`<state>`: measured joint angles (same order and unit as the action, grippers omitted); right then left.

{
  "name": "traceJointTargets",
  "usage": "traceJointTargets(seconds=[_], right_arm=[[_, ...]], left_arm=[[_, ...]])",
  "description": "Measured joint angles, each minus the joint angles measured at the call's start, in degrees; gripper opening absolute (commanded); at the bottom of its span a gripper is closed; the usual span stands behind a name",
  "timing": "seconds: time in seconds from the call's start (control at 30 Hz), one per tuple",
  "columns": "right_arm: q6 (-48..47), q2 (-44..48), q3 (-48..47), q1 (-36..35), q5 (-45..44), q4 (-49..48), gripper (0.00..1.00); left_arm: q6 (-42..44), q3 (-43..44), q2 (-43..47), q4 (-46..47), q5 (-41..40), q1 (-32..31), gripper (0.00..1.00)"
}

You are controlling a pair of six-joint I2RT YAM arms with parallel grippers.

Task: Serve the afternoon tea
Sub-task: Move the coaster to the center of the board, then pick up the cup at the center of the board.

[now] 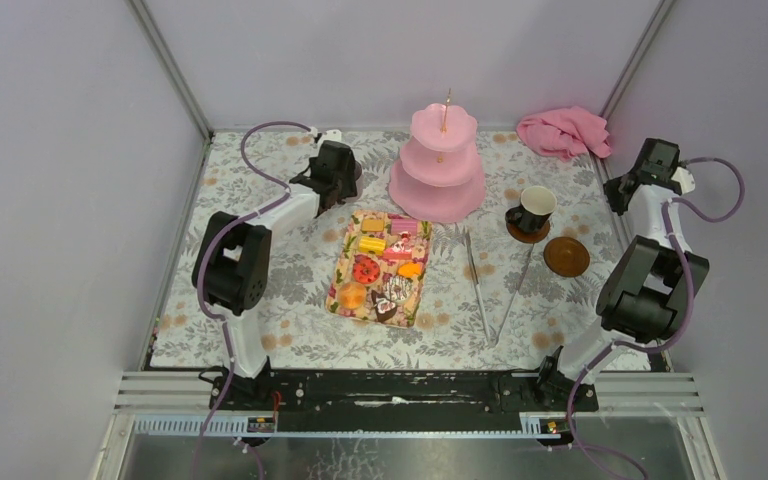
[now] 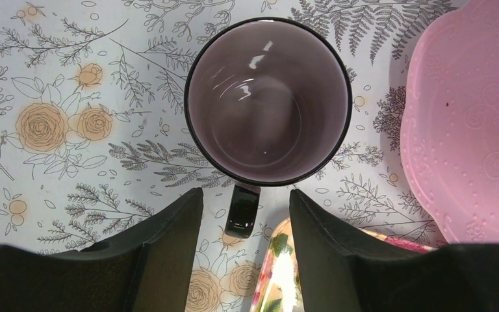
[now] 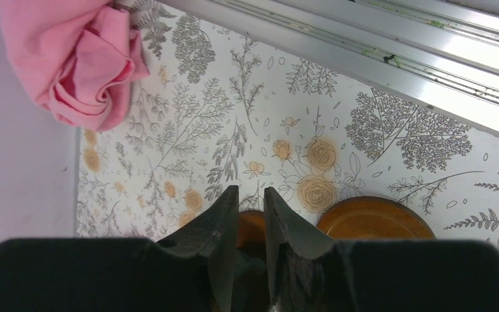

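The grey mug [image 2: 266,97] stands upright on the floral tablecloth, its dark glossy handle [image 2: 243,211] pointing toward my left gripper [image 2: 247,192]. That gripper is open, one finger on each side of the handle without touching it. In the top view my left gripper [image 1: 338,172] covers this mug. The pink three-tier stand [image 1: 438,165] is just to its right. Several toy cakes [image 1: 385,262] lie on the floral tray [image 1: 338,290]. The black mug [image 1: 533,208] sits on a brown saucer. My right gripper [image 3: 251,190] hovers at the far right with a narrow gap and nothing in it.
A second brown saucer [image 1: 566,256] lies right of the black mug. A pair of metal tongs [image 1: 480,285] lies between the tray and the saucers. A pink cloth [image 1: 563,132] is bunched in the far right corner. Walls enclose the table on three sides.
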<state>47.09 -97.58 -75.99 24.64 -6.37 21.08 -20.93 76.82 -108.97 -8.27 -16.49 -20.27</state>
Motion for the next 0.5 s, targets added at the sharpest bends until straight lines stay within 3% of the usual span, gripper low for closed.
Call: traceJointTargets(seconds=[0.5], right_arm=[[0.6,2.8,0.0,-0.8,0.0,-0.8,0.28]], left_arm=[[0.0,1.7,-2.8,-1.6,0.0,0.0,0.58]])
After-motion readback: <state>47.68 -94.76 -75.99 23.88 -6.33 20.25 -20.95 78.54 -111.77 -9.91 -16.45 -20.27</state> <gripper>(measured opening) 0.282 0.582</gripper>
